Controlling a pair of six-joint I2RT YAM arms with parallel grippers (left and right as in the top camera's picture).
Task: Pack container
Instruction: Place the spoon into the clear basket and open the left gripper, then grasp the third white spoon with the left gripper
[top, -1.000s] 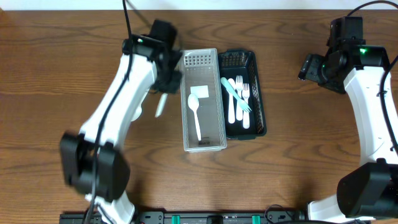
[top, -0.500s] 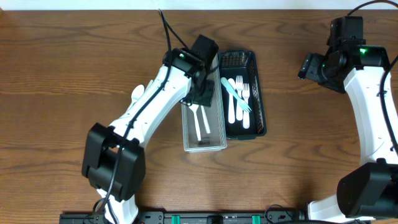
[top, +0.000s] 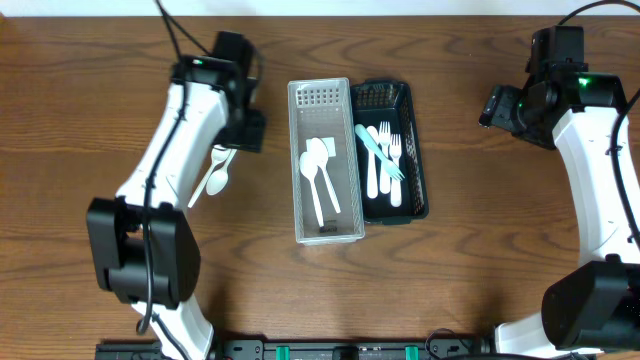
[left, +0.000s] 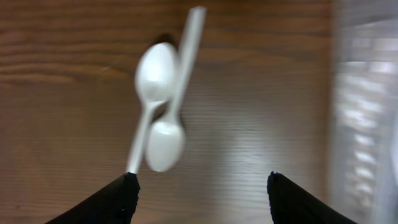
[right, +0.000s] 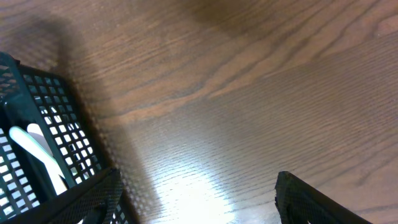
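Two white plastic spoons (left: 160, 81) lie crossed on the wooden table, just ahead of my left gripper (left: 200, 184), which hangs open and empty above them. From overhead, these spoons (top: 217, 174) sit left of the grey container (top: 300, 205), below the left gripper (top: 245, 130). Two white spoons (top: 318, 175) lie inside the grey container. Beside it, the black container (top: 420, 170) holds white forks (top: 388, 160) and a teal utensil (top: 376, 148). My right gripper (top: 493, 106) is open over bare table to the right of the black container (right: 37, 99).
The grey container's wall (left: 367, 112) shows blurred at the right edge of the left wrist view. The right gripper (right: 196, 183) has bare wood between its fingers. Both arms' bases stand at the table's front edge.
The left arm swung over the grey container, opened and left a second spoon there. It then moved back left above the loose spoons. The right arm stayed still.
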